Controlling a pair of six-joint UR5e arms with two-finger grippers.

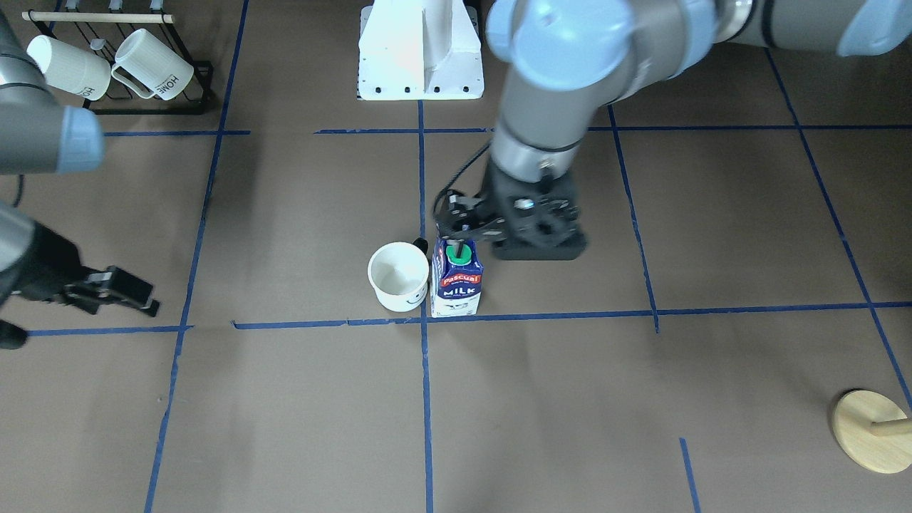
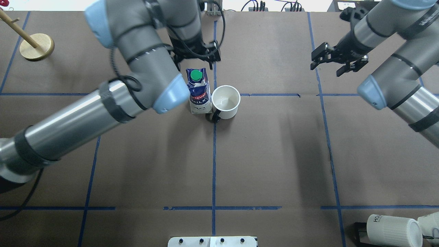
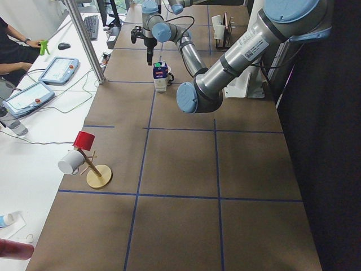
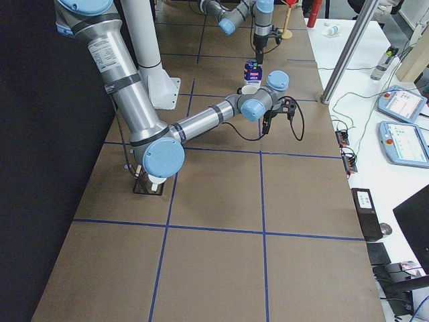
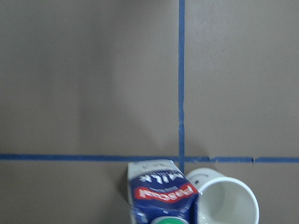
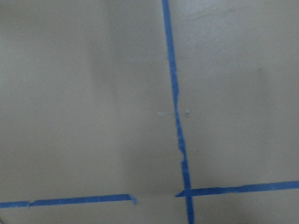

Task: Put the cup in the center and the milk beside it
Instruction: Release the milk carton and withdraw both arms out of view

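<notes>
two things stand together in the middle of the brown paper-covered table: the smooth white cup with a black handle and a drawn smiley face, and the small dark blue and white gable-top milk carton with its round green cap. they sit either side of the crossing of blue tape lines that marks the centre. the cup is just off it on the robot's right and the carton on its left, so close that from the operators' side they look to be touching. both are upright, the cup's handle turned toward the robot and its face toward the operators. the left gripper hangs just above the carton, its jaws spread with nothing between them. i take that to mean the carton is set down and released rather than held, and the side view seems to show air beneath the gripper. the right gripper is well apart over bare table, also parted and empty, out of the way. to my eye the placing looks done; the risk is the arm clipping the tall carton and tipping it against the cup. the ribbed white mugs on the black wire rack and the round wooden peg stand sit off at the corners.
</notes>
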